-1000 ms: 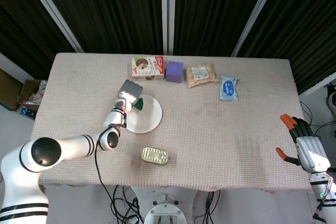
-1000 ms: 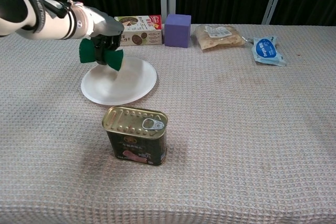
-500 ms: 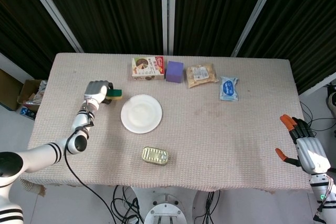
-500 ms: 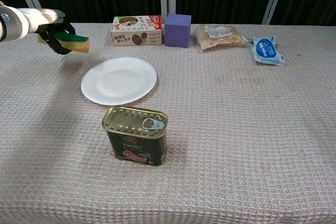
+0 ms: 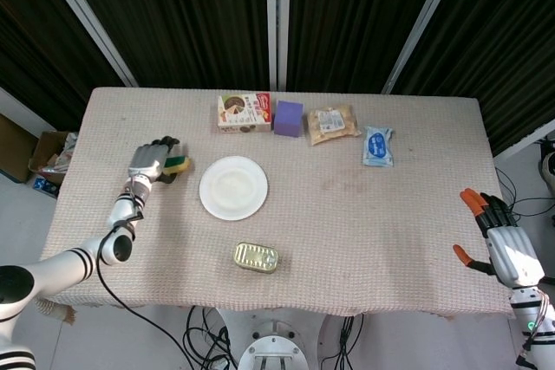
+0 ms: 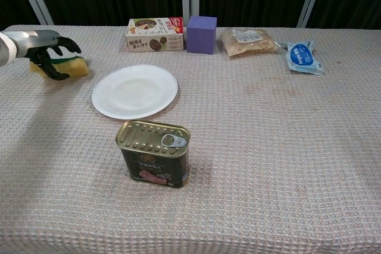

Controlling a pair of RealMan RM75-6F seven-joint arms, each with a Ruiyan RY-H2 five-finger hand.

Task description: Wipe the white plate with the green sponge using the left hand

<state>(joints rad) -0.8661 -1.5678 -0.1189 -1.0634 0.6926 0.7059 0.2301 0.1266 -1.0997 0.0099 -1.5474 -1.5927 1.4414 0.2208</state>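
The white plate (image 5: 233, 187) (image 6: 134, 91) lies bare on the tablecloth, left of centre. The green sponge (image 5: 179, 165) (image 6: 70, 66), green on top and yellow below, sits low on the cloth well left of the plate. My left hand (image 5: 149, 162) (image 6: 44, 53) is letting go of it, dark fingers lifting off its top and the thumb at its near side. My right hand (image 5: 503, 244) hangs past the table's right front corner with its fingers apart and nothing in it; the chest view does not show it.
A tin can (image 5: 256, 257) (image 6: 155, 153) stands in front of the plate. Along the back edge are a snack box (image 5: 244, 113) (image 6: 155, 34), a purple cube (image 5: 288, 118) (image 6: 202, 27), a bag of snacks (image 5: 333, 124) (image 6: 247, 41) and a blue packet (image 5: 378, 146) (image 6: 302, 57).
My left hand carried the sponge off the plate to the left, then lowered it to the cloth beside the plate. The right hand has stayed where it was.
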